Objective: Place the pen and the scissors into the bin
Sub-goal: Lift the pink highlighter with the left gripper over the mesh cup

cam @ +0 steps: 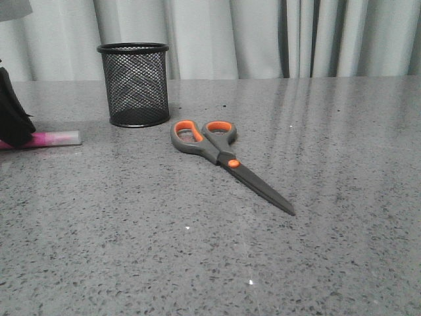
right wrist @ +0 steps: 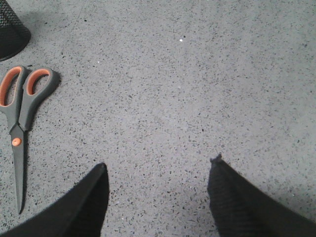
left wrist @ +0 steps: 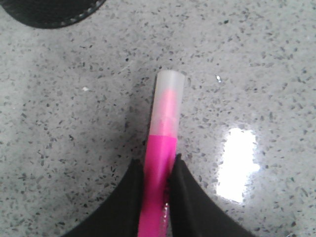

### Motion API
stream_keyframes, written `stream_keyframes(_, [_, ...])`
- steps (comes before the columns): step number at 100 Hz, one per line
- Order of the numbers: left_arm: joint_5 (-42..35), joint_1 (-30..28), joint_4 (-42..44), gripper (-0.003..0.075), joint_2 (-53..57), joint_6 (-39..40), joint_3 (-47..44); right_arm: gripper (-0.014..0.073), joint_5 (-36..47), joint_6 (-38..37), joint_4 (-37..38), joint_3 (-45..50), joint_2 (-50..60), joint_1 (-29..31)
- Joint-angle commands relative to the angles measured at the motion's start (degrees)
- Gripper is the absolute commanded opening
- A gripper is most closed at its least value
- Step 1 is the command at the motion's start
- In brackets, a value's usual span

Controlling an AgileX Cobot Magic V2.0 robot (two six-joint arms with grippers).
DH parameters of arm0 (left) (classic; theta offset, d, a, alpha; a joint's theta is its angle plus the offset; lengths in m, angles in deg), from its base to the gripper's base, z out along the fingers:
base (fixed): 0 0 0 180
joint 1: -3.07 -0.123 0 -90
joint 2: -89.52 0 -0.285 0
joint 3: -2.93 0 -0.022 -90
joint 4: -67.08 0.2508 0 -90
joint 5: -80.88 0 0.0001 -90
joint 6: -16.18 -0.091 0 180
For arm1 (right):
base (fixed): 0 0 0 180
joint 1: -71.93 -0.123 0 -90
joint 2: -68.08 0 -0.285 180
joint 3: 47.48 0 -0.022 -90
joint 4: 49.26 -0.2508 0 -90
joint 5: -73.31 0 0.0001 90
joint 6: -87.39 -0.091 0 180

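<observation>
The magenta pen [cam: 49, 138] lies flat on the grey table at the far left, its whitish cap toward the bin. My left gripper [cam: 14, 128] is shut on the pen's barrel; in the left wrist view the black fingers [left wrist: 190, 197] press both sides of the pen [left wrist: 160, 163] at the gripper [left wrist: 159, 165]. The black mesh bin [cam: 135, 83] stands upright at the back left; its base edge shows in the left wrist view [left wrist: 49, 12]. The scissors [cam: 220, 155] lie closed in the middle, handles toward the bin, also in the right wrist view [right wrist: 19, 118]. My right gripper [right wrist: 158, 170] is open and empty above bare table.
The speckled grey tabletop [cam: 316, 197] reaches back to pale curtains [cam: 296, 36]. A bright light reflection [left wrist: 239, 163] lies on the table beside the pen. The bin's base shows in the right wrist view [right wrist: 10, 27].
</observation>
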Motion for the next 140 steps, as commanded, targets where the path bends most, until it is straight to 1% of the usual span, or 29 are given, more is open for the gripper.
stream_keyframes(1, [1.4, 0.3, -3.4, -0.0019, 2.5, 1.7, 3.4, 0.0400, 3.2, 0.6, -0.8, -2.2, -0.2, -0.1])
stream_keyframes(17, [2.7, -0.7, -13.9, -0.0019, 5.5, 2.1, 9.4, 0.0400, 3.2, 0.6, -0.8, -2.2, -0.2, -0.1])
stream_keyframes(27, [2.4, -1.1, -25.9, -0.0019, 7.3, 2.1, 12.7, 0.0400, 3.2, 0.6, -0.8, -2.2, -0.2, -0.1])
stream_keyframes(34, [2.1, -0.8, -38.2, -0.0019, 7.4, 2.1, 14.3, 0.0400, 3.2, 0.6, -0.8, -2.2, -0.2, -0.1])
stream_keyframes(36, [1.6, -0.7, -39.1, -0.0019, 7.3, 2.1, 14.3, 0.0400, 3.2, 0.6, -0.8, -2.2, -0.2, -0.1])
stream_keyframes(39, [0.5, -0.1, -43.2, -0.0019, 7.2, 1.6, 14.4, 0.0400, 3.2, 0.6, -0.8, -2.2, -0.2, -0.1])
stream_keyframes(45, [-2.4, 1.5, -47.2, -0.0019, 6.6, 0.9, 14.4, 0.0400, 3.2, 0.6, -0.8, -2.2, -0.2, -0.1])
stream_keyframes(63, [-7.1, 7.6, -50.3, -0.0019, 2.1, -0.6, 14.4, 0.0400, 3.2, 0.6, -0.8, -2.2, -0.2, -0.1])
stream_keyframes(75, [-10.7, 10.1, -51.4, -0.0019, -2.2, -1.0, 14.4, 0.0400, 3.2, 0.6, -0.8, -2.2, -0.2, -0.1])
stream_keyframes(88, [-11.5, 10.6, -53.2, -0.0019, -5.4, -3.0, 14.4, 0.0400, 3.1, 0.6, -0.8, -2.2, -0.2, -0.1])
stream_keyframes(116, [-11.8, 10.6, -53.2, -0.0013, -6.7, -3.0, 14.4, 0.0400, 3.1, 0.6, -0.8, -2.2, -0.2, -0.1])
stream_keyframes(121, [-11.7, 10.6, -53.2, 0.0007, -6.7, -3.0, 14.4, 0.0400, 3.1, 0.6, -0.8, -2.2, -0.2, -0.1])
stream_keyframes(126, [-11.6, 10.5, -53.2, 0.0052, -6.7, -3.0, 14.4, 0.0400, 3.1, 0.6, -0.8, -2.2, -0.2, -0.1])
stream_keyframes(133, [-11.4, 10.3, -53.2, 0.0160, -6.7, -3.0, 14.4, 0.0400, 3.1, 0.6, -0.8, -2.2, -0.2, -0.1])
stream_keyframes(138, [-11.4, 10.1, -53.3, 0.0270, -6.7, -3.0, 14.4, 0.0400, 3.1, 0.6, -0.8, -2.2, -0.2, -0.1])
stream_keyframes(140, [-11.4, 10.0, -53.5, 0.0297, -6.7, -3.0, 14.4, 0.0400, 3.1, 0.6, -0.8, -2.2, -0.2, -0.1])
